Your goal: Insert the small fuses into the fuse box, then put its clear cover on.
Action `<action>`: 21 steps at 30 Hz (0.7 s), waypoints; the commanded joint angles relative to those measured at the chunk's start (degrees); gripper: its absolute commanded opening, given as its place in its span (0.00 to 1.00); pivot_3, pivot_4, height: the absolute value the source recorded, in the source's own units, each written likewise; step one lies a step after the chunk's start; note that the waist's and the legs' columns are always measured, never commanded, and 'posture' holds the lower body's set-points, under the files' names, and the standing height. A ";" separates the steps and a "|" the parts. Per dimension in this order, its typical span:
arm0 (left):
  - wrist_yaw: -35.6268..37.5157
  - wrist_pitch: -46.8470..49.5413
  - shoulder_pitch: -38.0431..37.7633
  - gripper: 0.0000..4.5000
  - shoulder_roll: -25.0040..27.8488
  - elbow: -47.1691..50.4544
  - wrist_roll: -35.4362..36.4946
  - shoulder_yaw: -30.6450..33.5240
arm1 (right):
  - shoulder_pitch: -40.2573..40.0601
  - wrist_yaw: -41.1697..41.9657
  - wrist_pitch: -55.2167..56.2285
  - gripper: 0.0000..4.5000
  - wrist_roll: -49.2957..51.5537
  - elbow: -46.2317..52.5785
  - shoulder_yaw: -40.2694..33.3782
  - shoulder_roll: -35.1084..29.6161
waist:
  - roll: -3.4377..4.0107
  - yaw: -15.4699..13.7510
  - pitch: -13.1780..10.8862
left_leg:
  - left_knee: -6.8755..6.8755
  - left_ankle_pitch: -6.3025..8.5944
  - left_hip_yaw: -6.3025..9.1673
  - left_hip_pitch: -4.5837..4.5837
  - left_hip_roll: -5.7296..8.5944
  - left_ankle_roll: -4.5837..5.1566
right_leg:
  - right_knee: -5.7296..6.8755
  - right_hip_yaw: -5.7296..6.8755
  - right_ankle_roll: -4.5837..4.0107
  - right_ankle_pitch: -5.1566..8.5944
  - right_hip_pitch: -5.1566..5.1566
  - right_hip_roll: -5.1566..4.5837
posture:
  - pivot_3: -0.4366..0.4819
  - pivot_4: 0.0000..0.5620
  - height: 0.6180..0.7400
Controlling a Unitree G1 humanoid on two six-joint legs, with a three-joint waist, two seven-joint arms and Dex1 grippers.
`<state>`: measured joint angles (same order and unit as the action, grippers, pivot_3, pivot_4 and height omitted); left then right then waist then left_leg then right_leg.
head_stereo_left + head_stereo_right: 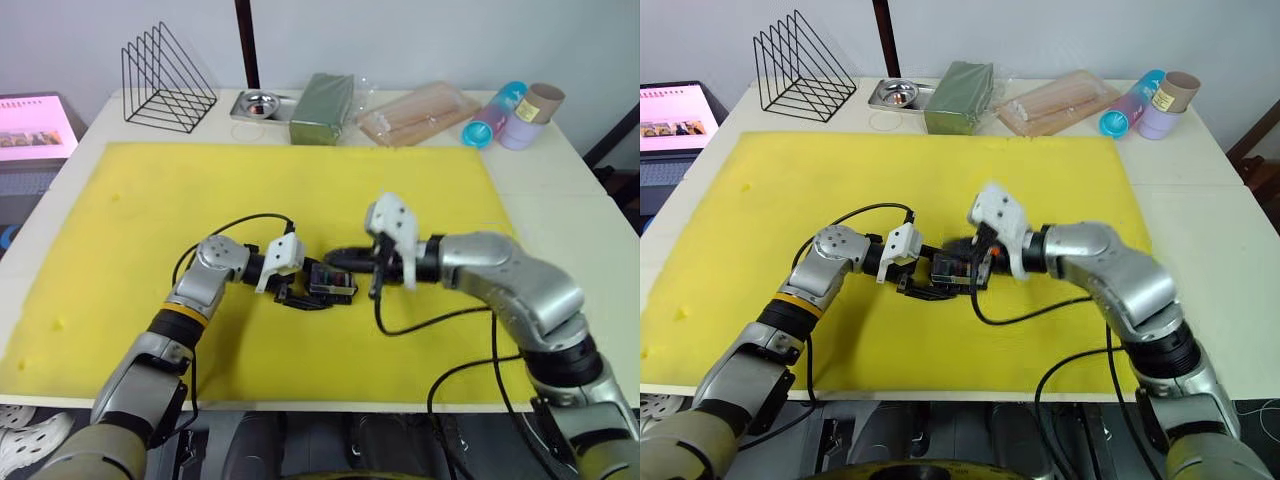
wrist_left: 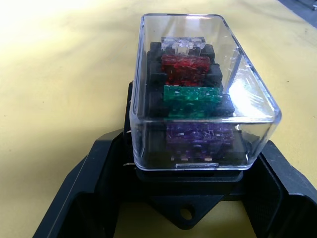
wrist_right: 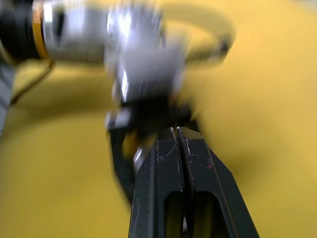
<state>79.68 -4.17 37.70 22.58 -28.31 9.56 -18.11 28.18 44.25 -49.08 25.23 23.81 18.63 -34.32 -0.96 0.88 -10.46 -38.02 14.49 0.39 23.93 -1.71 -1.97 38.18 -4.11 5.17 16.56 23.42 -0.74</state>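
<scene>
The black fuse box [image 1: 332, 283] rests on the yellow mat [image 1: 140, 220] near its middle. The clear cover [image 2: 247, 94] sits over the box. Under it the small fuses stand in a row: pale [image 2: 182, 43], red [image 2: 183, 63], green [image 2: 192, 96], purple [image 2: 198, 136]. My left gripper [image 1: 300, 294] is shut on the fuse box, with one finger [image 2: 81, 196] on each side of its base. My right gripper [image 3: 177, 131] hovers just above the box from the right, fingers pressed together with nothing between them.
Along the back of the table stand a wire rack [image 1: 165, 80], a metal tray [image 1: 258, 105], a dark green block [image 1: 322, 108], a clear bag of sticks [image 1: 418, 113] and two cups [image 1: 505, 112]. A lit screen [image 1: 30, 130] sits at far left. Black cables trail from both wrists.
</scene>
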 commanded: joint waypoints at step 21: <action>-0.54 2.40 -2.62 0.71 1.81 6.49 0.17 1.79 | 1.24 -1.35 -5.57 0.05 2.95 5.34 -9.91 -1.22 | 0.11 0.08 0.45 | 0.05 0.06 0.01 -0.39 -0.07 0.09 | -0.05 -0.04 -0.02 0.03 -0.35 0.08 | 0.48 0.27 1.00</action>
<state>79.00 -2.45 35.61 23.73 -23.96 8.99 -17.16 28.92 42.67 -54.49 26.70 25.83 11.84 -34.57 -0.85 0.97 -10.01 -37.96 14.55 0.40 23.56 -1.78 -1.87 38.13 -4.15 5.16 16.59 23.09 -0.66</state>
